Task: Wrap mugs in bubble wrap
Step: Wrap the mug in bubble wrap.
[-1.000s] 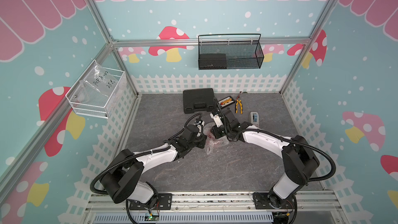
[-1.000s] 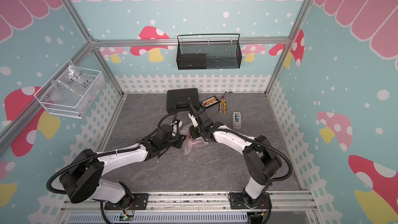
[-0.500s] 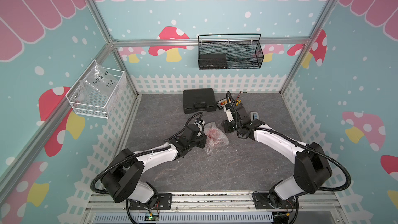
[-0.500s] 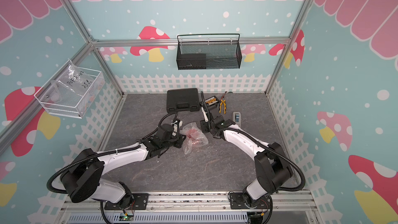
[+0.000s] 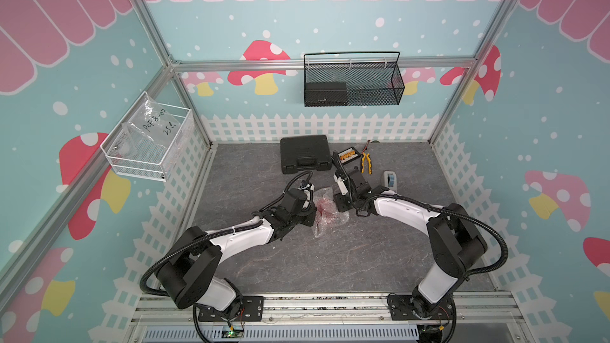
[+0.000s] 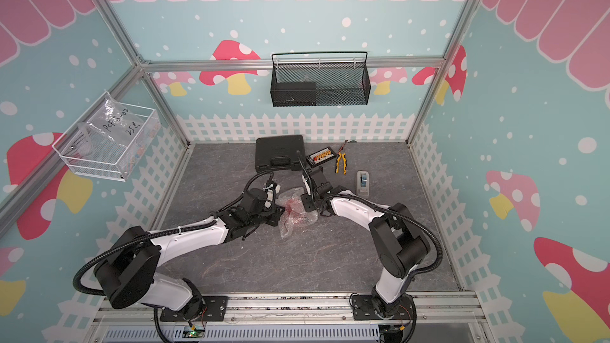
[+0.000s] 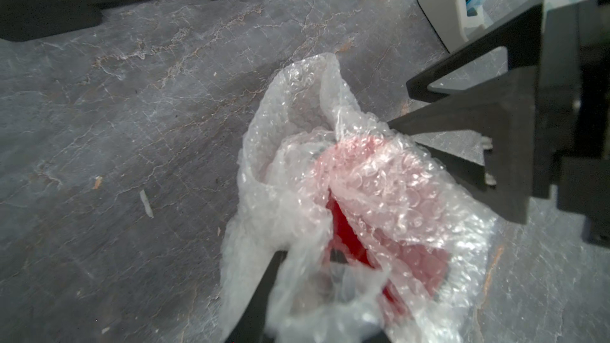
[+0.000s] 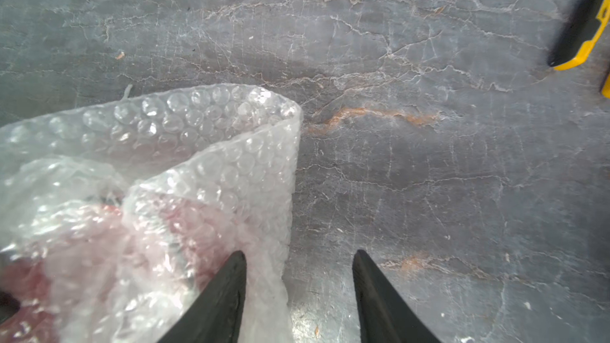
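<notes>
We log the mug (image 7: 346, 232) near the middle of the table (image 5: 330, 259), loosely bundled in the bubble wrap (image 7: 297, 120). The left gripper (image 5: 309, 216) is clamped on a fold of bubble wrap. The right gripper (image 8: 299, 252) has its fingers apart beside the bundle, holding nothing.

Robot lab test cell, aluminium frame (image 5: 214, 66), mushroom-print walls (image 5: 363, 11), grey tabletop (image 5: 330, 259), tool case (image 5: 305, 153) and pliers (image 5: 365, 161)

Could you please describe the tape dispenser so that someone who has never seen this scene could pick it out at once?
Find the black case near the white fence at the back of the grey table. Moving from it toward the right arm, pass the yellow-handled pliers; the tape dispenser stands just beyond. It alone is pale grey-white, with a blue roll inside.
</notes>
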